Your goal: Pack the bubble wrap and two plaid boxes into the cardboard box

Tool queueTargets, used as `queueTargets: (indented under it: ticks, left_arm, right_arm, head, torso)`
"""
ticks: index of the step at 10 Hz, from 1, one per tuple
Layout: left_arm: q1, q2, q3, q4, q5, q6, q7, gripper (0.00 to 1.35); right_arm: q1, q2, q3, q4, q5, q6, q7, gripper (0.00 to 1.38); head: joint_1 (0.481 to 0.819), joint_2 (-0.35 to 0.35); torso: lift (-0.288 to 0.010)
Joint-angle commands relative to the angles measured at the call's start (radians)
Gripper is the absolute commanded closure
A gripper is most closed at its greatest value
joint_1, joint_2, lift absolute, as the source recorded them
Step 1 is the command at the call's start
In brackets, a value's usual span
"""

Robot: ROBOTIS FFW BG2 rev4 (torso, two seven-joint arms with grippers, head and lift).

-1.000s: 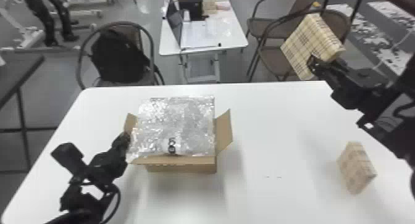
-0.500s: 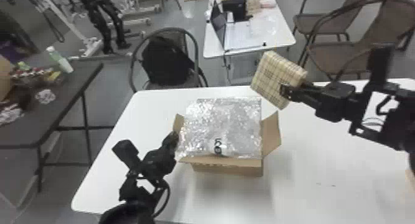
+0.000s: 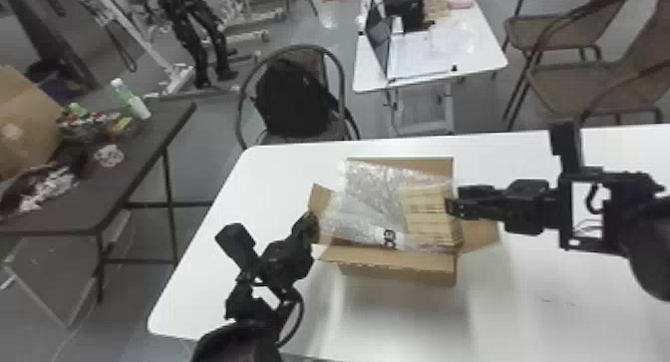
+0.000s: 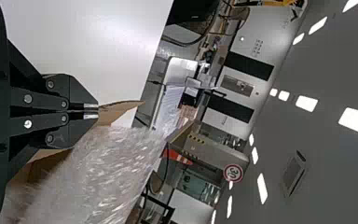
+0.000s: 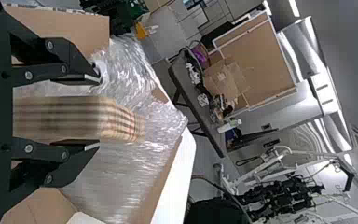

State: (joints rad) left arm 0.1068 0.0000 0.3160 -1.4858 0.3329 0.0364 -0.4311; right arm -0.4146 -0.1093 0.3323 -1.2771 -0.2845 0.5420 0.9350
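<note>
At the open cardboard box's (image 3: 399, 266) left flap stands my left gripper (image 3: 313, 225). In the left wrist view the left gripper (image 4: 92, 111) is shut on the flap (image 4: 116, 111). Bubble wrap (image 3: 371, 201) lies in the cardboard box, rising to its rim. One plaid box (image 3: 431, 214) rests on the wrap's right part. My right gripper (image 3: 451, 202) is at that plaid box's right side. In the right wrist view the right gripper (image 5: 93, 112) is open around the plaid box (image 5: 60, 116), with a gap along one finger.
The white table (image 3: 548, 296) carries the cardboard box. A chair with a black backpack (image 3: 294, 99) stands behind it. To the left is a dark table (image 3: 144, 151) with assorted items; a smaller white table (image 3: 433, 67) stands farther back.
The head view has turned left. My right arm has brought the plaid box left and down onto the bubble wrap, and its fingers now stand apart from it. The left gripper stays at the flap.
</note>
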Motion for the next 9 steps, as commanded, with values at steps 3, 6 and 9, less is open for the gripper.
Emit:
queueTargets:
  ticks: [3, 6, 9]
  left_arm:
    - [0.005, -0.003, 0.000, 0.002, 0.003, -0.004, 0.000, 1.22]
    - [0.004, -0.003, -0.002, 0.002, 0.003, -0.012, 0.000, 1.22]
    - [0.008, -0.003, 0.005, 0.001, 0.008, -0.018, 0.000, 1.22]
  right_arm:
    - [-0.001, 0.008, -0.052, 0.027, 0.013, -0.063, 0.068, 0.10]
    - [0.151, -0.010, -0.185, -0.294, 0.120, -0.025, -0.018, 0.12]
    - [0.401, -0.001, -0.331, -0.584, 0.199, -0.068, -0.214, 0.12]
  head:
    - [0.695, 0.350]
    - [0.695, 0.334]
    - [0.695, 0.267]
  torso:
    - [-0.071]
    - [-0.071]
    - [-0.071]
